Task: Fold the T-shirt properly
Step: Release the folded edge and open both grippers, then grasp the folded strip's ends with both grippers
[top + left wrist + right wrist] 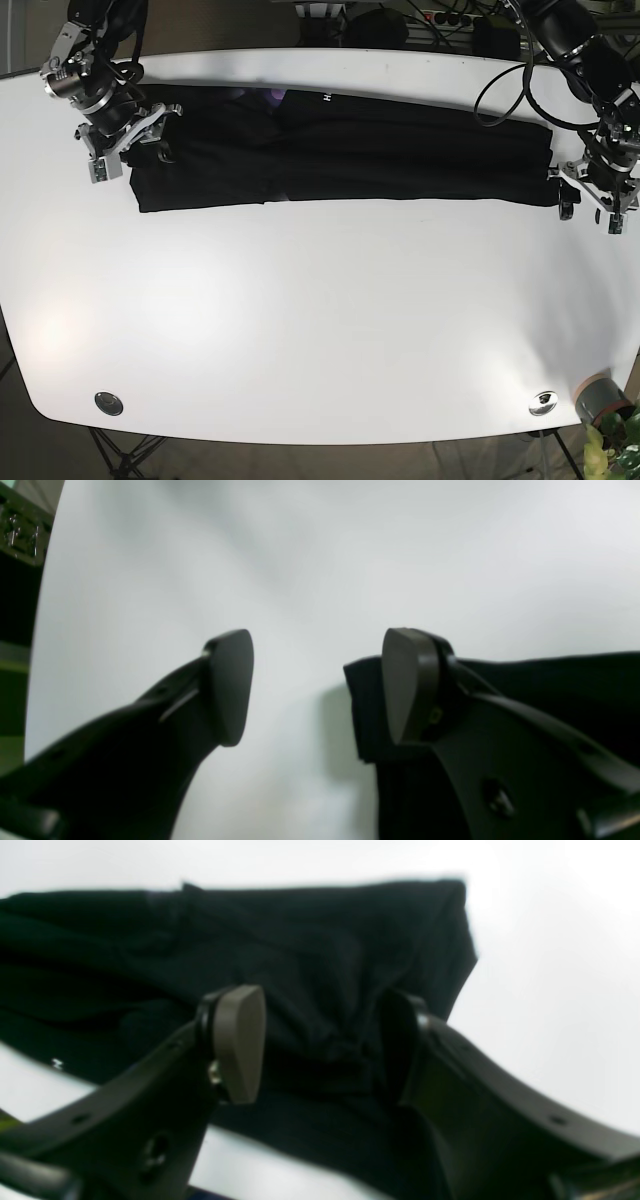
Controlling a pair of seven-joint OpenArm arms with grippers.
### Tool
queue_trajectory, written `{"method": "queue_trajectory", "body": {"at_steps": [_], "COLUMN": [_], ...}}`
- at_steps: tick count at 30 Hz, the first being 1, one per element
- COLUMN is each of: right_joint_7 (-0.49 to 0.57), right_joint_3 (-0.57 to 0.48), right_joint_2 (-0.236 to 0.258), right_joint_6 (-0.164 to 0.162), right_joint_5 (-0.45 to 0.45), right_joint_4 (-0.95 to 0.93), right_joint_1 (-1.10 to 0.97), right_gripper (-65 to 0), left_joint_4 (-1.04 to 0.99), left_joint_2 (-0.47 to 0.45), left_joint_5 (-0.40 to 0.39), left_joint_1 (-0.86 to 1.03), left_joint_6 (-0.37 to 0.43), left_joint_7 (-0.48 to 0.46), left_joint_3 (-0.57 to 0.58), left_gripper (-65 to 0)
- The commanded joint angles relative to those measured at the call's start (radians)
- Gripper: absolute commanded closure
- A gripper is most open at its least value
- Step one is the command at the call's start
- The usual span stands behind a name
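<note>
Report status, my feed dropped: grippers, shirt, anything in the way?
Left gripper open at shirt end. Right gripper open over the other end. Shirt a long band on table. Nothing in the way.

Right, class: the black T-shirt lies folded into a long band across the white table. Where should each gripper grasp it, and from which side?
Probably at its two short ends. The black T-shirt lies as a long, flat band, and the open right gripper and open left gripper already sit at opposite ends. Come from above and outside, pinching the near corners so the band can be lifted evenly off the white table.
</note>
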Motion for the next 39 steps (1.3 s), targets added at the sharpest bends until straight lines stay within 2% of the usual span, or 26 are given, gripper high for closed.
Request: {"method": "queue_trajectory", "body": {"at_steps": [1,4,6,9,13,17,21,25,29,37,39], "right_joint_7": [0.017,0.014,0.014,0.014,0.018,0.023,0.095,0.119,0.138,0.155,0.155], "right_joint_3": [-0.006,-0.071,-0.121,-0.169,-0.200,-0.200,-0.204,-0.204,-0.204,-0.204,-0.204], "right_joint_2": [0.035,0.040,0.043,0.038,0.015,-0.006,-0.006,0.000,0.014,0.041,0.041], "right_joint_6": [0.001,-0.022,-0.057,-0.085,-0.089,-0.088,-0.091,-0.093,-0.093,-0.093,-0.089], "right_joint_5": [0.075,0.043,-0.017,-0.111,-0.209,-0.269,-0.295,-0.297,-0.298,-0.298,-0.303], "right_joint_4": [0.009,-0.008,-0.030,-0.048,-0.094,-0.152,-0.215,-0.280,-0.341,-0.507,-0.519], "right_joint_1": [0.037,0.067,0.083,0.092,0.093,0.093,0.090,0.107,0.158,0.325,0.354], "right_gripper": [-34.9,-34.9,-34.9,-34.9,-34.9,-34.9,-34.9,-34.9,-34.9,-34.9,-34.9], "left_joint_4": [0.033,0.029,0.027,0.030,0.021,-0.048,-0.168,-0.221,-0.243,-0.399,-0.422], "left_joint_2": [-0.014,-0.013,-0.007,0.012,0.009,-0.017,-0.039,-0.050,-0.048,-0.047,-0.045], "left_joint_5": [-0.049,-0.049,-0.041,-0.041,-0.040,-0.040,-0.041,-0.041,-0.038,0.091,0.094], "left_joint_1": [-0.015,-0.008,0.008,0.035,0.059,0.093,0.088,0.085,0.053,-0.116,-0.150], "left_joint_6": [-0.001,-0.001,-0.001,-0.001,-0.001,-0.001,-0.001,-0.001,-0.001,-0.001,-0.001], "left_joint_7": [0.020,0.033,0.033,0.033,0.033,0.029,0.027,0.021,-0.042,-0.059,-0.059], "left_joint_3": [0.008,0.092,0.144,0.150,0.149,0.149,0.153,0.157,0.157,0.201,0.201], "left_gripper": [-38.5,-38.5,-38.5,-38.5,-38.3,-38.3,-38.3,-38.3,-38.3,-38.3,-38.3]}}
